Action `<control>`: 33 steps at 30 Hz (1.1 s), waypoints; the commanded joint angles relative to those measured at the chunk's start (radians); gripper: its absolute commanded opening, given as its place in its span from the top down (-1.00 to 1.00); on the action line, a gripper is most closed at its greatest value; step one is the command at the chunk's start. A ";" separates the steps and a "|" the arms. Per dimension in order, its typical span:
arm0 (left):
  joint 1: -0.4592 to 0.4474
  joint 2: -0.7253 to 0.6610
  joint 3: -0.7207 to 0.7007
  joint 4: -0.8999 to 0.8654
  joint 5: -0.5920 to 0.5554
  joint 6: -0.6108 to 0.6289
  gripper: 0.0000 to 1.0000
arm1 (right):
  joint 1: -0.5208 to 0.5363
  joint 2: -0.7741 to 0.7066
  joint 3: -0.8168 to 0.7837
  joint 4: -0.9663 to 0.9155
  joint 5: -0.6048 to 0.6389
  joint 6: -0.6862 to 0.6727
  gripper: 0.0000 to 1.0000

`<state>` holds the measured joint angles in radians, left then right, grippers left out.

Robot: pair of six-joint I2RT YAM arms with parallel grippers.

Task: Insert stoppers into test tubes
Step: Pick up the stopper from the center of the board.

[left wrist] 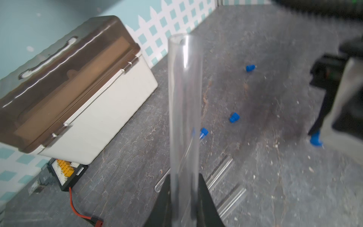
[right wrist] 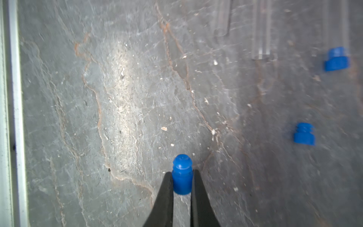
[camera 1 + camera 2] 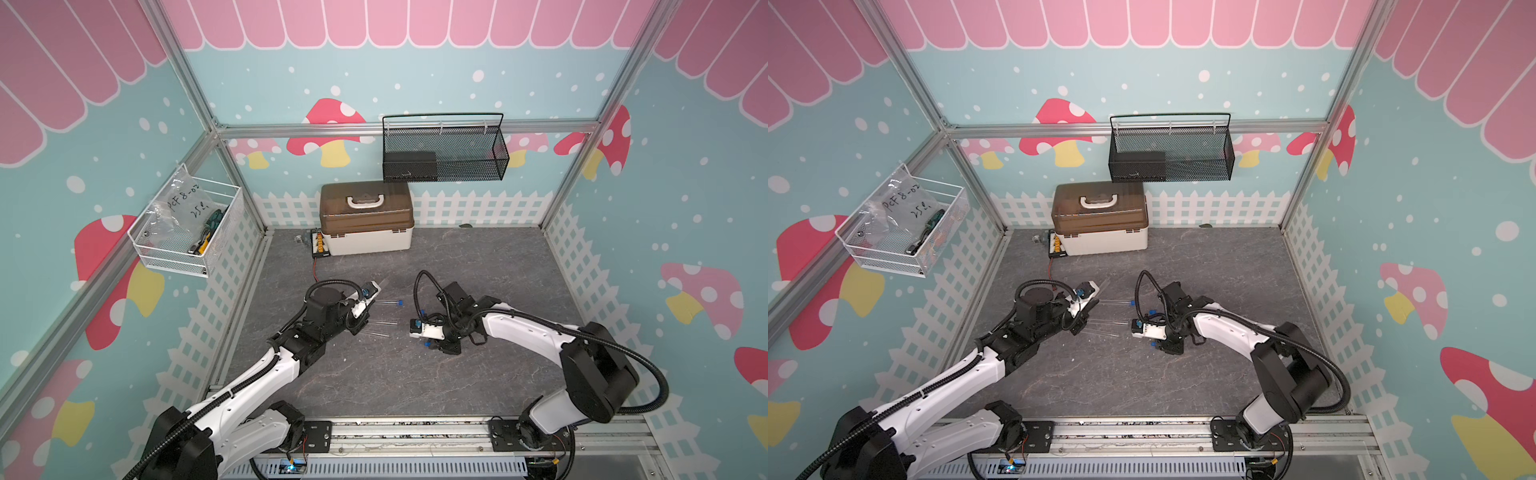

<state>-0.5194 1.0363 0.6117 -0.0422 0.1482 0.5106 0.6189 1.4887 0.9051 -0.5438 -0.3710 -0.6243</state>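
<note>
My left gripper is shut on a clear test tube, lifted off the table and pointing toward the back; in a top view the tube's tip pokes out past the gripper. My right gripper is shut on a blue stopper, low over the grey table. One tube lying on the table has a stopper in its mouth. Two open tubes lie beside it. A loose stopper rests nearby, another farther off.
A white box with a brown lid stands at the back, with a black connector board and red wire to its left. A black mesh basket hangs on the back wall, a white wire basket on the left wall.
</note>
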 commanded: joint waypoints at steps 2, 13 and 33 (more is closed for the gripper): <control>-0.025 -0.009 0.011 -0.076 0.060 0.266 1.00 | -0.010 -0.076 -0.017 0.005 -0.087 0.136 0.82; -0.187 0.134 0.005 -0.049 -0.085 0.531 1.00 | -0.002 -0.212 0.013 -0.035 -0.149 0.432 0.85; -0.237 0.107 -0.089 0.085 -0.130 0.630 1.00 | 0.039 -0.109 0.158 -0.110 -0.170 0.431 0.89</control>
<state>-0.7486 1.1526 0.5312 0.0200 0.0368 1.0882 0.6495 1.3697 1.0321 -0.6254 -0.5171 -0.1997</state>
